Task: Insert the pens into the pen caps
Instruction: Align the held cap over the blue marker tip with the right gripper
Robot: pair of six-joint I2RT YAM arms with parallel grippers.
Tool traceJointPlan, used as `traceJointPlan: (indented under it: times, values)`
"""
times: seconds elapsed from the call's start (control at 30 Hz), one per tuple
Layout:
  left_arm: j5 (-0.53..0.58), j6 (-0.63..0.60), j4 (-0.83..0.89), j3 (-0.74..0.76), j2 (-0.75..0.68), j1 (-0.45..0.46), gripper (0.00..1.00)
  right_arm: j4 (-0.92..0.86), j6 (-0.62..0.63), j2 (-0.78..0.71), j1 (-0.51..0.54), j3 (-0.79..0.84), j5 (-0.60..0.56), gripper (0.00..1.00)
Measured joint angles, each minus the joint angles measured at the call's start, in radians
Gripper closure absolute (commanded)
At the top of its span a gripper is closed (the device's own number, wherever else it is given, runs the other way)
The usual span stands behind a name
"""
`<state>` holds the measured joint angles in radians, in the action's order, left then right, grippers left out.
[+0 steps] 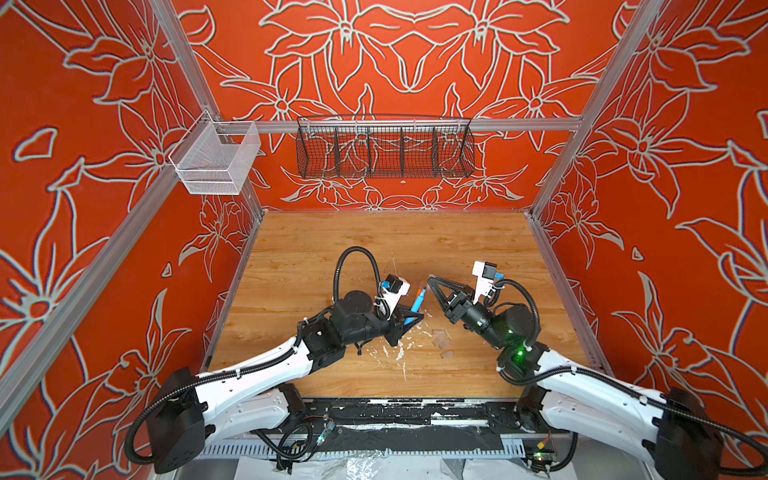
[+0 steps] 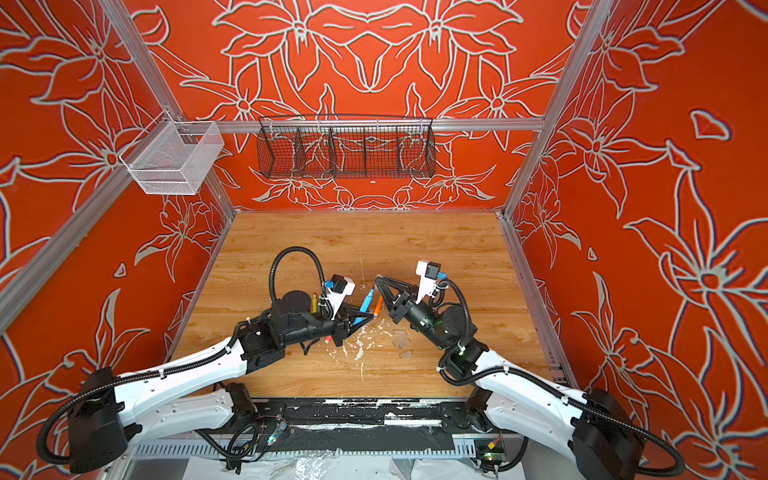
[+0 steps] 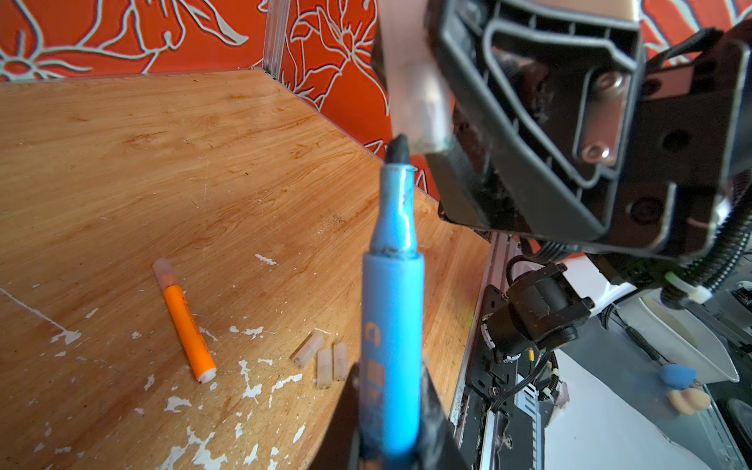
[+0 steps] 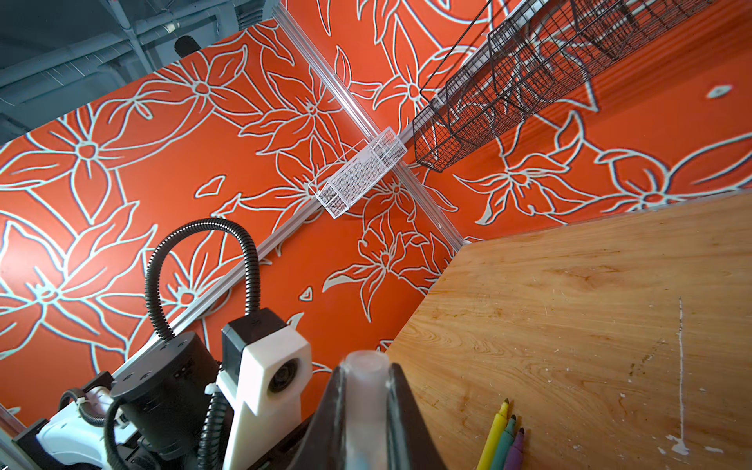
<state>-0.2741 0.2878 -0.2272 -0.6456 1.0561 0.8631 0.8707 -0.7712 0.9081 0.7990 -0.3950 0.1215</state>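
Step in hand: capping the blue pen [image 3: 390,325]. The left gripper [image 1: 415,318], clamped on the blue pen, holds it above the middle of the table [image 1: 332,249], with its dark tip at the mouth of the clear cap [image 4: 363,366], which is pinched in the right gripper [image 1: 432,280]. Next, presumably: line up both axes, then press them together.

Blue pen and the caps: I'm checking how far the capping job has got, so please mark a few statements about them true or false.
1. The left gripper holds the blue pen with its dark tip bare. True.
2. The right gripper is empty. False: it is shut on a clear cap.
3. The orange pen lies on the table uncapped. False: a fitted cap covers one end.
4. Three loose caps lie close together on the table. True.
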Motion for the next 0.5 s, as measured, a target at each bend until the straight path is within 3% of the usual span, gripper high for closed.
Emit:
traceJointPlan:
  times: [0.5]
  values:
    - [0.002, 0.001, 0.004, 0.0, 0.005, -0.001, 1.0, 0.012, 0.013, 0.011, 0.008, -0.001, -0.001, 1.0]
